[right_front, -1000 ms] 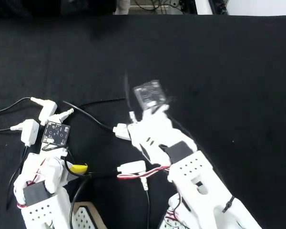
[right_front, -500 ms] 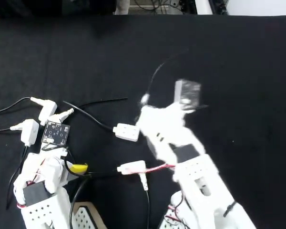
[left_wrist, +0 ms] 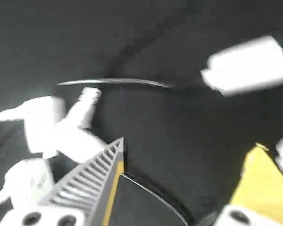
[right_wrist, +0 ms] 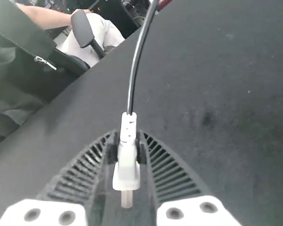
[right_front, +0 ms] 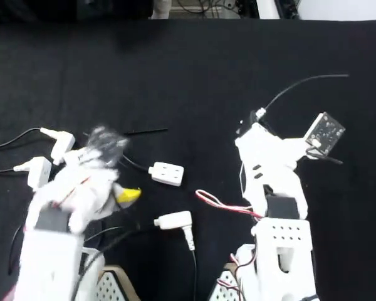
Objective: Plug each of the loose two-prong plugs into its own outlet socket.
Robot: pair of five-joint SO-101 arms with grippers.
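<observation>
A white two-prong plug was seen clamped between the ridged fingers of the right gripper, which was closed tightly on the plug's body. The plug's black cord was seen running straight out from between the jaws. In the high view this plug was held above the right half of the black table, well apart from the other pieces, and its cord was arched toward the far right.

A white outlet socket block was laid flat left of the table's middle. A second white plug was laid nearer the arms' bases, close to the block but not touching it, with its own cord trailed toward the near edge. Two more white plug pieces were found at the far left, thin dark cords leading off from them.

The left gripper was spread wide, with nothing held between its ridged finger and its yellow finger. The left arm was placed between the far-left pieces and the socket block, which was seen ahead of it as a blurred white shape.
</observation>
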